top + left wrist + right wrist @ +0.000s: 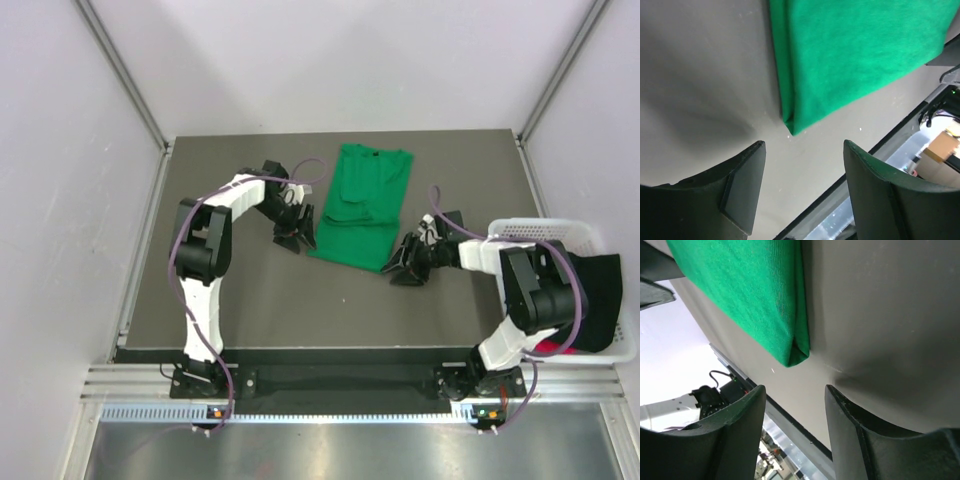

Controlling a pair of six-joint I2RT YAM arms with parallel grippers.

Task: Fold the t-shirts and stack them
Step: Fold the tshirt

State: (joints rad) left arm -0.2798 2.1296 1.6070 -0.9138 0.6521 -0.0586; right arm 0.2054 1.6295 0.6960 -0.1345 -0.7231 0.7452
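Observation:
A bright green t-shirt (360, 205) lies partly folded into a long strip on the dark table, collar at the far end. My left gripper (297, 237) is open and empty just left of the shirt's near left corner (792, 127). My right gripper (404, 270) is open and empty just right of the near right corner (795, 354). The green cloth fills the upper part of both wrist views. A black t-shirt (597, 300) and a red t-shirt (547, 347) lie bunched in the white basket (545, 226) at the right.
The dark table (330, 300) ends at a black front edge with a metal rail (330, 412) below it. White enclosure walls stand on the left, back and right. The basket hangs past the table's right edge beside my right arm.

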